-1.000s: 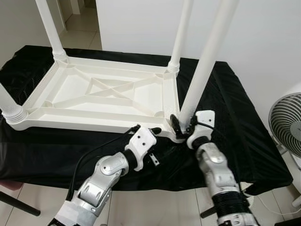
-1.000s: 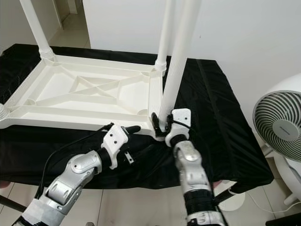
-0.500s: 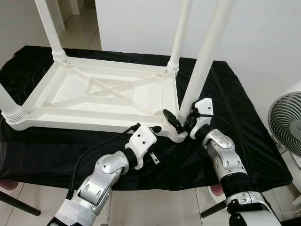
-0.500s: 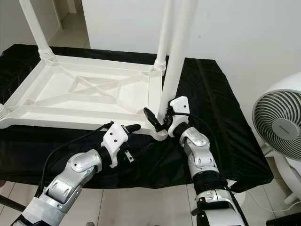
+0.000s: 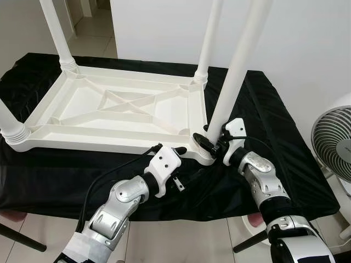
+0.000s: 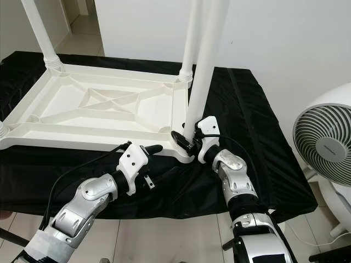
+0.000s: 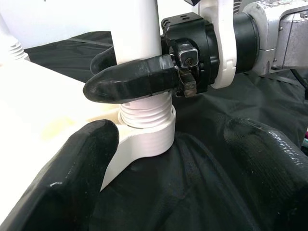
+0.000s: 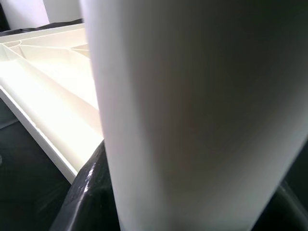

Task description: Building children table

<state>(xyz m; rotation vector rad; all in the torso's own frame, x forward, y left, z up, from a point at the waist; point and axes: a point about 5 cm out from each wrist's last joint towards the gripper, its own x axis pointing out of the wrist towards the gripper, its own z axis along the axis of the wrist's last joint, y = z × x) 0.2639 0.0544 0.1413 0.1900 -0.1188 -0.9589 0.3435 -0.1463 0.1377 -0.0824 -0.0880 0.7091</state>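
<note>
The upturned white table top point(image 5: 118, 112) lay on a black cloth point(image 5: 274, 126), its near-right leg point(image 5: 233, 71) standing in the corner socket point(image 7: 144, 137). The right gripper point(image 5: 211, 143) pinched that leg just above the socket, its threaded base visible in the left wrist view. The left gripper point(image 5: 174, 151) sat beside the socket, fingers point(image 7: 62, 183) spread, holding nothing.

A bench covered by a black crinkled cloth point(image 5: 274, 126) carries a white plastic children's table point(image 5: 120, 112) lying upside down, its ribbed underside facing up and its round white legs point(image 5: 233, 71) standing upright.
</note>
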